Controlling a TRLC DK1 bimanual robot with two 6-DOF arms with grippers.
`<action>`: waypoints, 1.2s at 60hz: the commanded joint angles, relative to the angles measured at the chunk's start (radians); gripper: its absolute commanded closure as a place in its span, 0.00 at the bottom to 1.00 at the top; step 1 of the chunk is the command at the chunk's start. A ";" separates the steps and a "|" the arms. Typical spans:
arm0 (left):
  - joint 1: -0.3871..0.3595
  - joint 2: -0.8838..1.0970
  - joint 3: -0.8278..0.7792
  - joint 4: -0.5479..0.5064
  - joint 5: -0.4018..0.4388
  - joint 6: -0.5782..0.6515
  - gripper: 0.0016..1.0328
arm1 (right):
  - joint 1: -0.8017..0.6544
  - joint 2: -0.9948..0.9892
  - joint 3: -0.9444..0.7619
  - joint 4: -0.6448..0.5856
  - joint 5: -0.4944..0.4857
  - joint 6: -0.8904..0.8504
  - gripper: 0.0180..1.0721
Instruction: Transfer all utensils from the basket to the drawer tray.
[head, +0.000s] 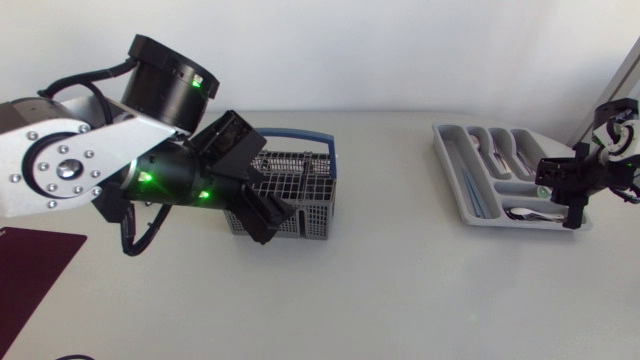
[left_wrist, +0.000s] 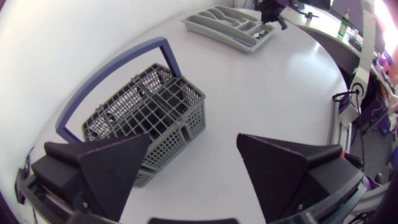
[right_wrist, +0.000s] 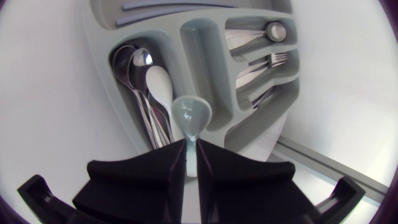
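One spoon clamped above the tray

The right gripper (right_wrist: 193, 155) has its fingers closed on the handle of a pale spoon (right_wrist: 191, 115). The spoon's bowl points ahead over the drawer tray (right_wrist: 202, 50), and most of the handle is hidden between the fingers. Below it, metal spoons (right_wrist: 140, 78) lie in one compartment and forks (right_wrist: 273, 62) in another (only partly visible behind the dividers). The left gripper (left_wrist: 186, 171) hangs with its fingers wide apart and nothing between them, just beside the grey basket (left_wrist: 149, 112). From above, the left arm covers part of the basket, and the mesh makes its contents hard to make out.
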 joint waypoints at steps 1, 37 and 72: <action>0.019 -0.031 -0.035 -0.011 -0.004 0.019 0.06 | -0.005 0.035 -0.028 0.017 0.019 -0.038 0.94; 0.124 -0.139 -0.131 -0.015 0.000 0.050 0.06 | 0.030 -0.214 -0.174 0.023 -0.016 0.074 0.05; 0.357 -0.241 -0.261 0.043 0.047 0.119 0.06 | 0.557 -0.553 -0.434 -0.001 -0.064 0.654 0.05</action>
